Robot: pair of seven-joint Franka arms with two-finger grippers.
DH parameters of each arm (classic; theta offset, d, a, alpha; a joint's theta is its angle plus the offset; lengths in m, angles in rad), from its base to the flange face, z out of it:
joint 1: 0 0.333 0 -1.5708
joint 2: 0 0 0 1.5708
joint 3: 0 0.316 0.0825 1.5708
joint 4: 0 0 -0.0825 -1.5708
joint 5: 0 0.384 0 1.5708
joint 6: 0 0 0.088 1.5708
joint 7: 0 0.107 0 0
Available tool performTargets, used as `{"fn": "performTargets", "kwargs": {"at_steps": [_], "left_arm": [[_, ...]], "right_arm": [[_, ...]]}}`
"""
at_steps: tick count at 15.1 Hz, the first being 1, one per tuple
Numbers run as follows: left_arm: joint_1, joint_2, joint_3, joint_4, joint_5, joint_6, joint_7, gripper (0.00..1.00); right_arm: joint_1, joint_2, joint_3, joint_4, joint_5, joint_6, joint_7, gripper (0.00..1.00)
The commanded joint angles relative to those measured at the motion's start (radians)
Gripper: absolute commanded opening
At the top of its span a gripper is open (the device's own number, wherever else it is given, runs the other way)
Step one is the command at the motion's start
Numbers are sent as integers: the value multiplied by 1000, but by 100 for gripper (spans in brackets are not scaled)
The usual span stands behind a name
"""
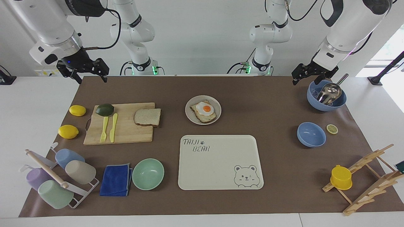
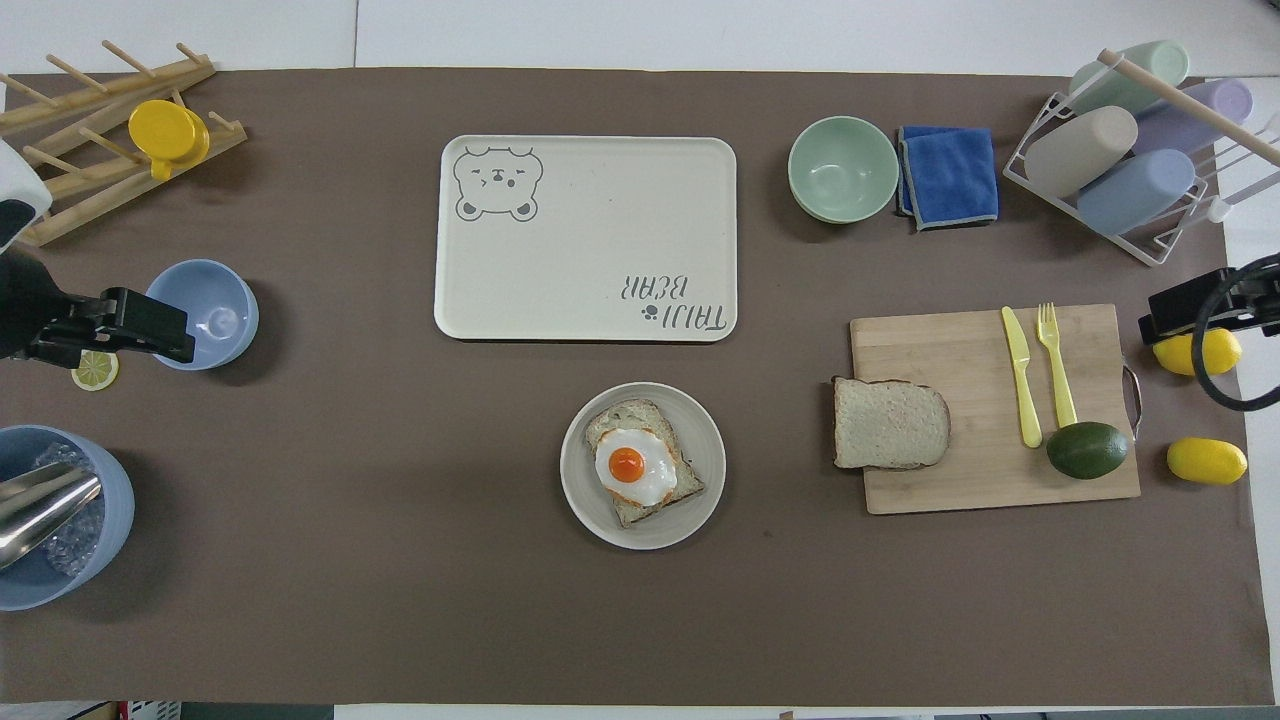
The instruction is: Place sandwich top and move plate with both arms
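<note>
Sandwich top (image 1: 147, 117), in the facing view, lies flat on the wooden cutting board (image 1: 126, 130), at the board's edge toward the bench middle, overhanging it a little. The plate (image 1: 203, 109) sits mid-bench, nearer the robots than the bear-printed tray (image 1: 220, 162), and carries a toast slice with a fried egg (image 1: 205, 110). The right hand (image 1: 82, 70) hangs in the air over the bench corner at the robots' edge, right arm's end, fingers spread wide and holding nothing. The left hand (image 1: 311, 73) hangs over the matching corner at the left arm's end, high above the bench near the smaller of two blue bowls, fingers apart and bare. Seen from overhead, the sandwich top (image 2: 890, 423) rests partly off the cutting board (image 2: 990, 410), well apart from the plate (image 2: 642, 466). The left hand (image 2: 130, 325) covers part of a smaller blue bowl (image 2: 208, 314); the right hand (image 2: 1200, 300) shows over a lemon (image 2: 1197, 351) at the bench edge.
</note>
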Motion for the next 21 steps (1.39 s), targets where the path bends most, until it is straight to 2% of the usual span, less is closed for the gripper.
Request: {"fn": "performTargets", "kwargs": {"at_steps": [1,13,16,18,21], "left_arm": [[5,-12,-2,-3,19,3,8,100],[6,-12,-2,-3,19,4,8,100],[6,-12,-2,-3,19,4,8,100],[6,-12,-2,-3,19,3,8,100],[6,-12,-2,-3,19,4,8,100]], "right_arm": [[-7,8,4,13,6,3,-20,100],[-13,-23,2,-30,21,-4,48,100],[1,-34,7,-57,21,40,52,100],[57,-17,13,-62,5,70,64,100],[177,67,13,-59,-52,129,146,100]]}}
